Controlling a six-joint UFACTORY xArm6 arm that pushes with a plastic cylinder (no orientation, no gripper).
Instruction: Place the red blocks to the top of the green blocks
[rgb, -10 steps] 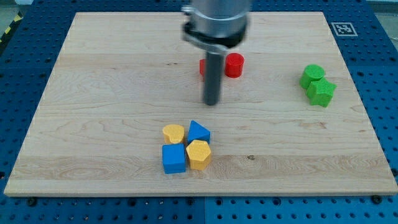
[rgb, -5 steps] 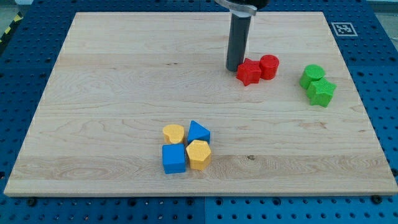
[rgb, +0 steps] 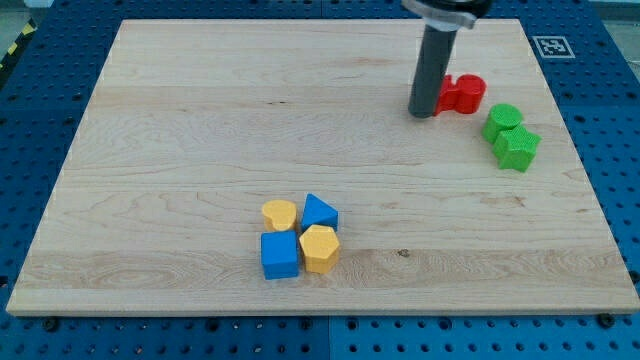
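Two red blocks sit together at the view's upper right: a round red cylinder (rgb: 469, 92) and a second red block (rgb: 447, 98) partly hidden behind my rod. My tip (rgb: 422, 113) touches the left side of that hidden red block. Two green blocks lie just right and below: a green cylinder (rgb: 502, 120) and a green star-shaped block (rgb: 517, 148). The red cylinder is just above and left of the green cylinder, close to it.
A cluster near the bottom centre holds a yellow heart-shaped block (rgb: 279, 214), a blue triangular block (rgb: 319, 212), a blue cube (rgb: 280, 255) and a yellow hexagonal block (rgb: 320, 248). A marker tag (rgb: 551, 46) sits at the board's top right corner.
My tip has moved right and slightly up, pushing both red blocks to the right, closer to the green blocks. The green, blue and yellow blocks have not moved.
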